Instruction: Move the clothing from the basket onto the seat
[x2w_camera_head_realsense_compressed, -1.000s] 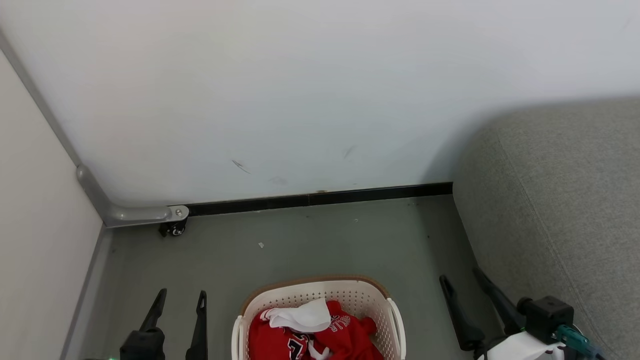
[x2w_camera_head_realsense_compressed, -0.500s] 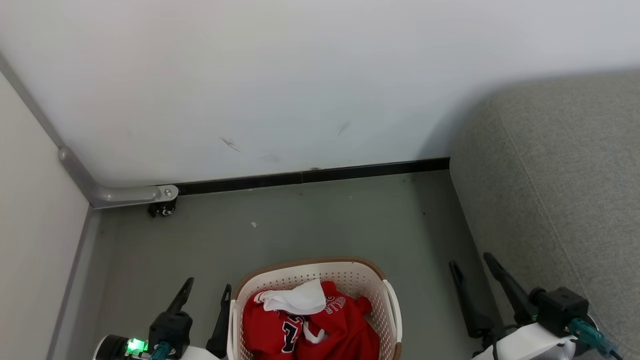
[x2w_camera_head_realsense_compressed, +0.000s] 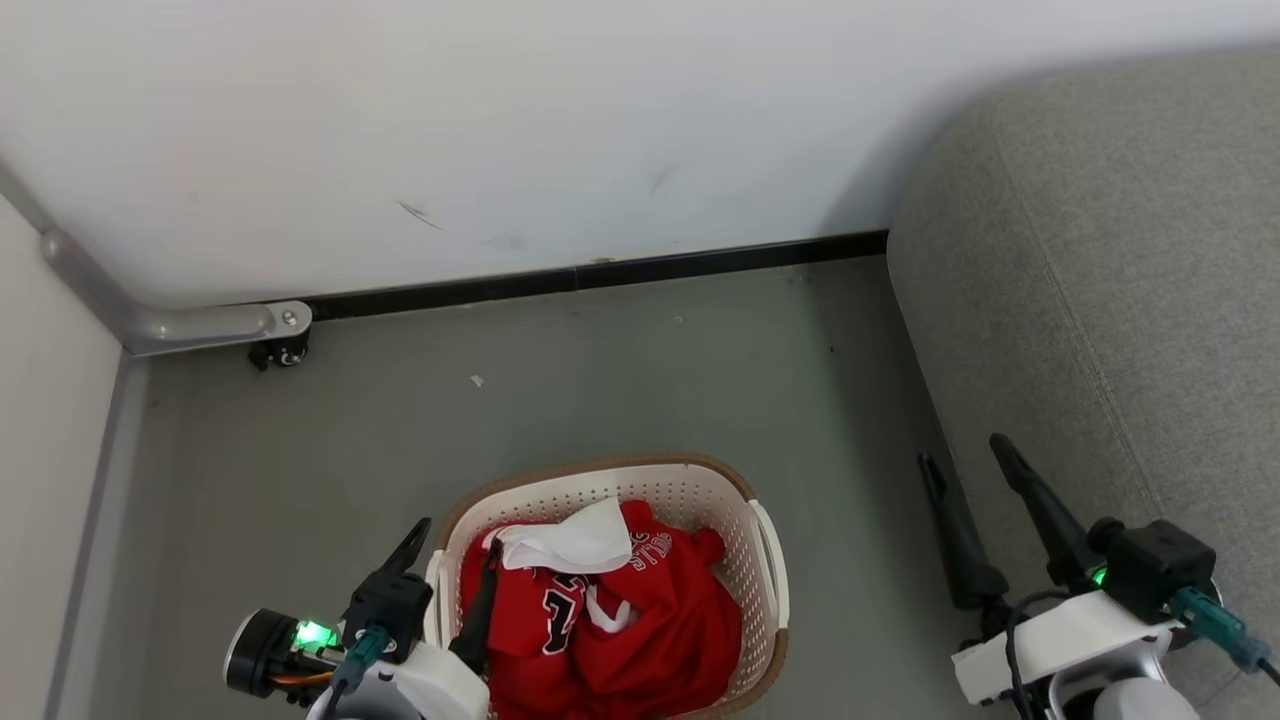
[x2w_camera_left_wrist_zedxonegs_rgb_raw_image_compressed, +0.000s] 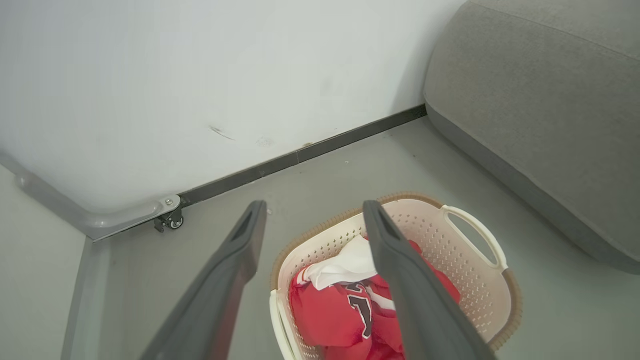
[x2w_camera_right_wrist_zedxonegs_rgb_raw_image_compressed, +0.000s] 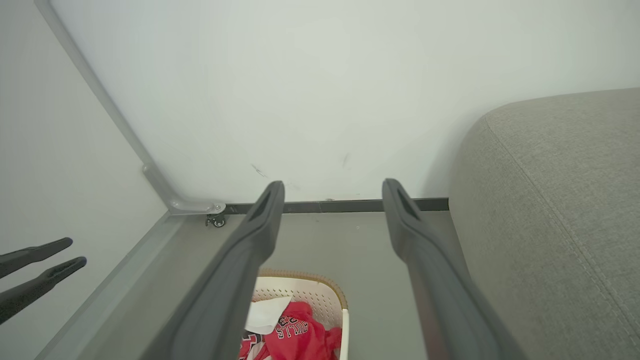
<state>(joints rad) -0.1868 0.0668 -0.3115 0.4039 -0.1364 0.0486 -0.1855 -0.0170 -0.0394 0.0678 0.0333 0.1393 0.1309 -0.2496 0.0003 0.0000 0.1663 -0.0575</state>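
Looking down from the head: a cream laundry basket (x2w_camera_head_realsense_compressed: 768, 560) sits on the grey floor (x2w_camera_head_realsense_compressed: 640, 380) at 6 o'clock. It is heaped with red basketball jerseys (x2w_camera_head_realsense_compressed: 650, 625), with a white cloth (x2w_camera_head_realsense_compressed: 575, 545) on top. The grey sofa seat (x2w_camera_head_realsense_compressed: 1100, 300) spans 1 to 4 o'clock and is bare.

At 7 o'clock the left gripper (x2w_camera_head_realsense_compressed: 455, 540) has its fingers spread, one over the floor and one over the clothing. At 4 o'clock the right gripper (x2w_camera_head_realsense_compressed: 962, 452) is also spread and holds nothing.

Likely risks: a finger snags the rim and drags or tips the basket, or it pinches only the loose white cloth.
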